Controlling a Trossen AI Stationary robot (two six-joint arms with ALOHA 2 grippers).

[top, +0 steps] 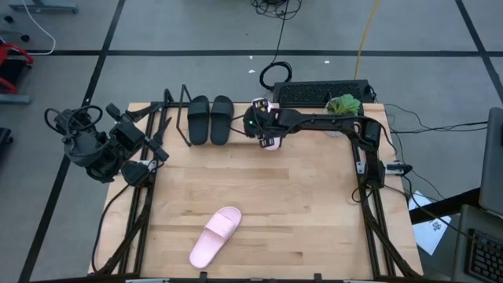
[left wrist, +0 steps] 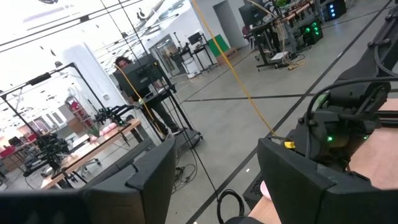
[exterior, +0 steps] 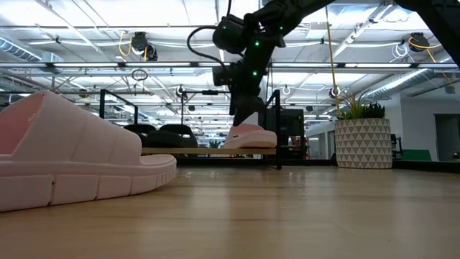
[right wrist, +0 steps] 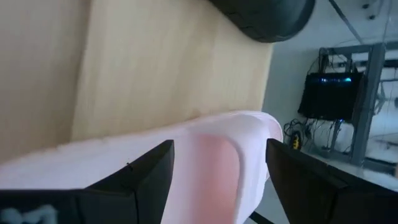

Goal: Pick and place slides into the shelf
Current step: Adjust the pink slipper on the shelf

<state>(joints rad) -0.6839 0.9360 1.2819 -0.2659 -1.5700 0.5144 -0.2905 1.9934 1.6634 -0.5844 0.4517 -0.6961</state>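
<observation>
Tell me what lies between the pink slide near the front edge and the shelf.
Only bare wooden table. The high view shows nothing between the loose pink slide and the shelf; the low view agrees.

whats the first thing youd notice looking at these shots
The right arm stretches across the far edge of the table, its right gripper around a pink slide on the shelf, beside two black slides. Another pink slide lies alone on the near part of the table. The left gripper waits at the left edge.
</observation>
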